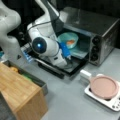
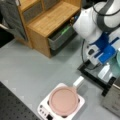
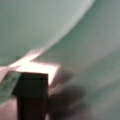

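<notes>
A teal bowl [image 1: 68,40] with something orange inside sits in the open toaster oven [image 1: 100,32], on a teal tray. The gripper [image 1: 67,53] reaches to the bowl's rim at the oven mouth; whether it is open or closed cannot be told. The wrist view shows a dark finger [image 3: 31,96] against the pale teal bowl wall [image 3: 37,25]. The bench [image 1: 72,100] is grey. A pink pan [image 2: 63,100] rests on a white hob, a wooden cabinet [image 2: 50,22] beside.

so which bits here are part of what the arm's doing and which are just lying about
In use: gripper at the teal bowl, toaster oven, oven door.

Lying about: pink pan on white hotplate, wooden shelf, grey drawer.
</notes>
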